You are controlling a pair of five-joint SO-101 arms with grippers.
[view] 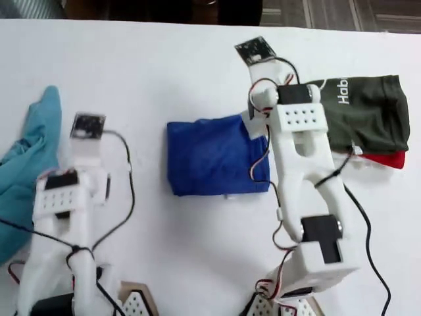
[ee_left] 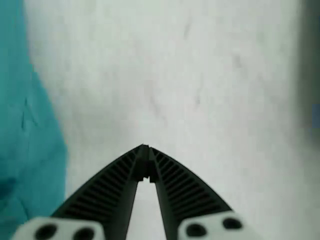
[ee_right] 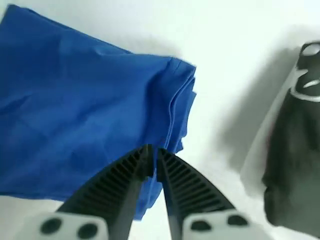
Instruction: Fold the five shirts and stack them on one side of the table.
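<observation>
A robotics lab setup: two white robot arms [view: 304, 158] with exposed wiring [view: 131, 184] mounted at a plain white desk [view: 164, 79].

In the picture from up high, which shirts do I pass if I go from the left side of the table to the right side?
teal shirt → blue shirt → dark green shirt

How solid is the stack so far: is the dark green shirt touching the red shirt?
Touching. The high view shows the dark green shirt lying on the red shirt, whose edge pokes out from under it.
</observation>
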